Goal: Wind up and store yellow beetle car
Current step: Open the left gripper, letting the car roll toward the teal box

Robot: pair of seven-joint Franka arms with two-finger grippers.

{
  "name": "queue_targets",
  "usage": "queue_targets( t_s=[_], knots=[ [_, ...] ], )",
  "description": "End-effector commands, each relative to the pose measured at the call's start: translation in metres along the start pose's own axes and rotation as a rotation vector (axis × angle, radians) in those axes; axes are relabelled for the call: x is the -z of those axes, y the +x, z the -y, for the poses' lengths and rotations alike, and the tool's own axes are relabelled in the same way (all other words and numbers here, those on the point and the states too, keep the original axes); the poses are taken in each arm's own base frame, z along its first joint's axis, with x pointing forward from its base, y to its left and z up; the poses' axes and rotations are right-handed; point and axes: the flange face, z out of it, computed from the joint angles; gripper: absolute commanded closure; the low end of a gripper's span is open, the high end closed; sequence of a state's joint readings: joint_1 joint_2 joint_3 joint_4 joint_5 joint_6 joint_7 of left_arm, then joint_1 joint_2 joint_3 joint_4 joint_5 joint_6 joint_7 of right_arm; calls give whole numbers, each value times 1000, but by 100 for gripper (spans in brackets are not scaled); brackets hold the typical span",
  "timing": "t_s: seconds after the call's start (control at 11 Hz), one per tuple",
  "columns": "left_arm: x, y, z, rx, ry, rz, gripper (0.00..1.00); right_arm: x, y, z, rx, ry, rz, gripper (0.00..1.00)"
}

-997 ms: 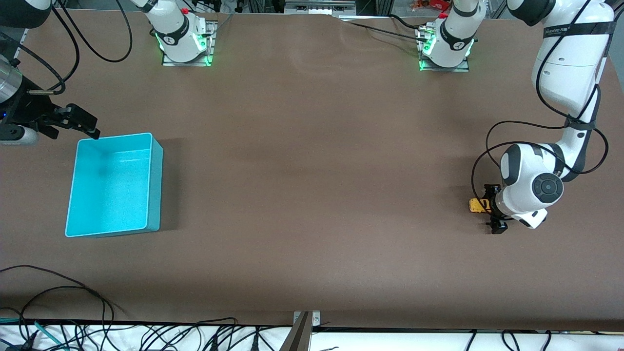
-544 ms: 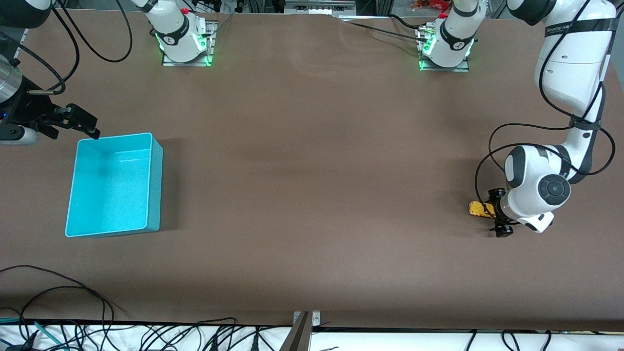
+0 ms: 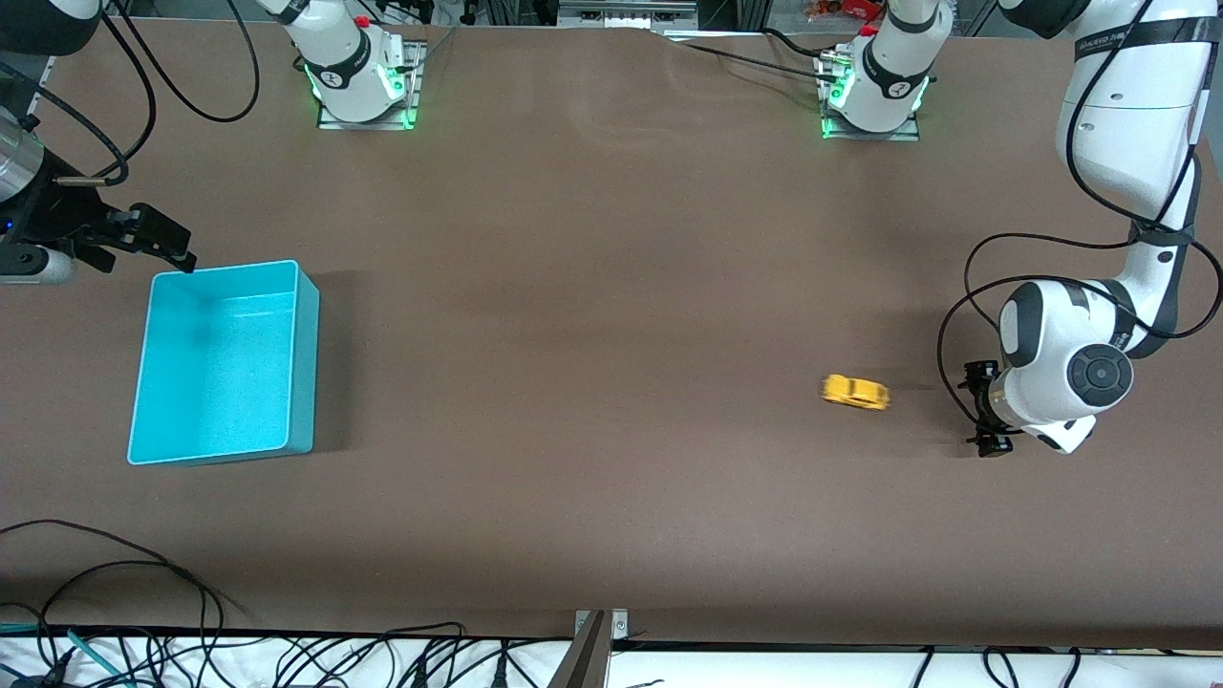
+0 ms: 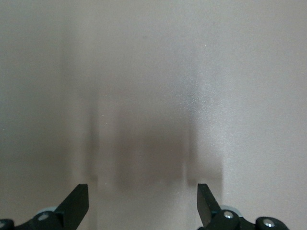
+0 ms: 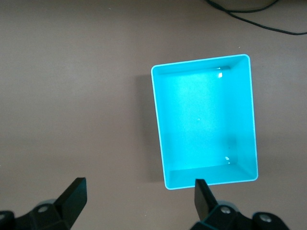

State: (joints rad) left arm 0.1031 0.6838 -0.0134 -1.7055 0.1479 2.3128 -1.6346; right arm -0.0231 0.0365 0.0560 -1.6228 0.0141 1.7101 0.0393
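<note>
A: What's on the counter, biggest first?

B: The brown counter carries a turquoise bin toward the right arm's end, open side up, with nothing in it. Well apart from it, toward the left arm's end, sits the car, free on the counter and blurred in the front view.

A: And the left end effector?

B: Low over the counter, near the car but apart from it, on the side away from the bin. Its fingers are spread wide in the left wrist view, with bare counter between them. It grips nothing and touches nothing.

A: The right end effector?

B: That arm waits, hanging just off the bin's corner farthest from the front camera. In the right wrist view its fingers are also spread, holding nothing, and the bin lies below them
</note>
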Motion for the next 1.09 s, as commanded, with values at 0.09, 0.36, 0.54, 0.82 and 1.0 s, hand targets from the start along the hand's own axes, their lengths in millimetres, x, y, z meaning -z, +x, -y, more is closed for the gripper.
queue_targets(
  t_s=[0.09, 0.36, 0.54, 0.82, 1.0],
  knots=[
    [8, -4, 3, -25, 23, -16, 0, 5, 0, -1, 7, -14, 4, 0],
    [8, -6, 3, -28, 23, -17, 0, 6, 0, -1, 7, -14, 3, 0],
    [9, -7, 4, -28, 31, -17, 0, 6, 0, -1, 7, -14, 3, 0],
    [13, -7, 5, -31, 33, -18, 0, 6, 0, -1, 7, -14, 3, 0],
    [14, -7, 5, -35, 33, -19, 0, 5, 0, -1, 7, -14, 4, 0]
  ],
)
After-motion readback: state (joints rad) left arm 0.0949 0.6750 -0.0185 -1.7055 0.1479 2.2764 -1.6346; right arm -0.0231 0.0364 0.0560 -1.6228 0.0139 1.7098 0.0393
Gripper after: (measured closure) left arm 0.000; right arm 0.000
